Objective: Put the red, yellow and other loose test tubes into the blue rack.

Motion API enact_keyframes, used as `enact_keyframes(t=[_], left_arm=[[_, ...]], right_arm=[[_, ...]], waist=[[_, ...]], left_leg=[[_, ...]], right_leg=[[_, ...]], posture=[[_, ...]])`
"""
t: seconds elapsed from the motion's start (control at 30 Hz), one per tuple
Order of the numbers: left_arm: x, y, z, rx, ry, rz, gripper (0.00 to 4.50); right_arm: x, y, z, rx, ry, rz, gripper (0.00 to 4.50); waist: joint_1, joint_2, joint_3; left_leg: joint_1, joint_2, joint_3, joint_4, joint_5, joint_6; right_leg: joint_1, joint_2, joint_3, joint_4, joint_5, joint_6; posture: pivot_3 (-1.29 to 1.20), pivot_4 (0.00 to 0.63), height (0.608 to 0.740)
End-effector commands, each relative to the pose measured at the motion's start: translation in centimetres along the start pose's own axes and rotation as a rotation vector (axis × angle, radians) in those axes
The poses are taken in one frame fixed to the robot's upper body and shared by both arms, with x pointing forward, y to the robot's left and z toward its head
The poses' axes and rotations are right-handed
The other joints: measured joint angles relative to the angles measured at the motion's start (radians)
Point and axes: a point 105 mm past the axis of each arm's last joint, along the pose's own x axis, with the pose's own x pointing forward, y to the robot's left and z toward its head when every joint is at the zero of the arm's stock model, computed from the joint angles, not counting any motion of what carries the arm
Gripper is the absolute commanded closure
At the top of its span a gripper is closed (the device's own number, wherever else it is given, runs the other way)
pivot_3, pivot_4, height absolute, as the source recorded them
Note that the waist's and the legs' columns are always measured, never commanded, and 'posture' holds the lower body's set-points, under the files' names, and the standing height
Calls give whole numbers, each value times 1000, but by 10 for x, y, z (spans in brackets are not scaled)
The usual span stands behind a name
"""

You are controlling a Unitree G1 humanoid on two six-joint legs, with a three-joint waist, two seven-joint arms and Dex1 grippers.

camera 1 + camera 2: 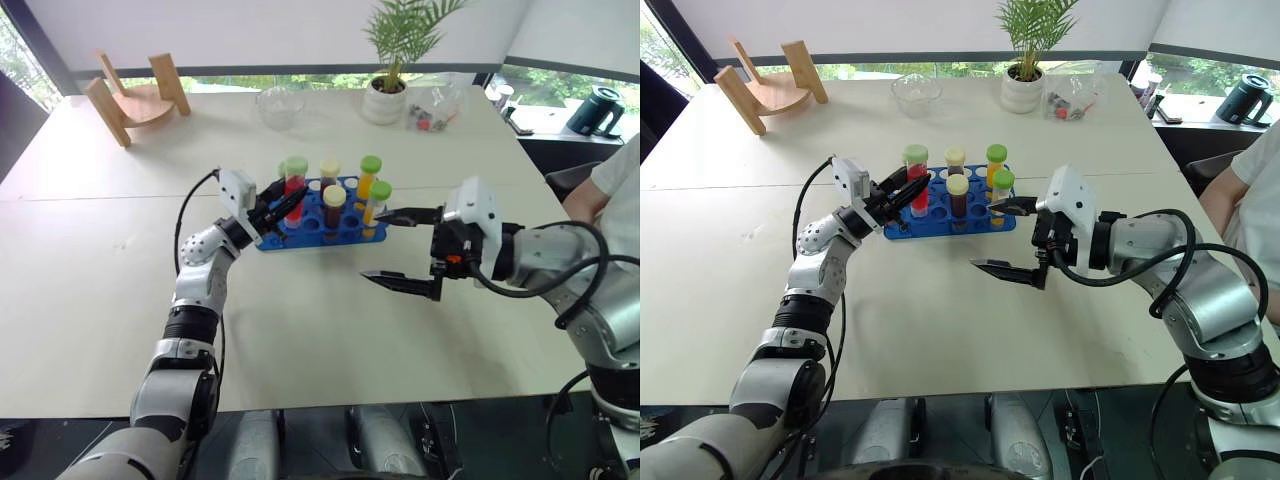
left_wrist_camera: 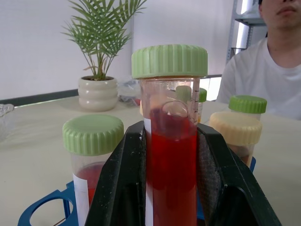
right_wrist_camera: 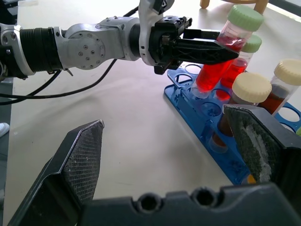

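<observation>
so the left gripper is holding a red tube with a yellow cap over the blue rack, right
Not quite: the cap is green, not yellow. The left wrist view shows the left gripper shut on the red tube with a green cap, over the blue rack.

The left arm reached forward over the desk (image 1: 90, 200), its forearm rising from the elbow toward the wrist. Its left pincer (image 1: 289, 204) pointed forward and toward the robot's right, slightly upward, and its two black fingers (image 2: 124, 188) were clamped on either side of a red test tube (image 2: 172, 155) with a green cap. The right arm came in from the right with the elbow bent, wrist turned inward. The right pincer (image 1: 390, 248) pointed toward the robot's left, its two fingers (image 3: 82, 157) spread wide apart, one above the other, with nothing between them.
</observation>
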Motion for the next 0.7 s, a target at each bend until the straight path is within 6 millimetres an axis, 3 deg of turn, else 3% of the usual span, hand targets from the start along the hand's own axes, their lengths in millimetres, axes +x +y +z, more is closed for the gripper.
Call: enact_keyframes(t=[0.03, 0.7], left_arm=[[-3, 3, 4, 33, -6, -5, 3676], [-8, -6, -4, 33, -7, -14, 3676]], right_arm=[[-5, 1, 12, -35, -37, -16, 0], [-3, 3, 15, -25, -53, -18, 0]], waist=[[0, 0, 0], [1, 0, 0]], left_leg=[[0, 0, 0, 0, 0, 0], [0, 0, 0, 0, 0, 0]], right_leg=[[0, 0, 0, 0, 0, 0], [1, 0, 0, 0, 0, 0]], posture=[[0, 150, 740], [0, 150, 740]])
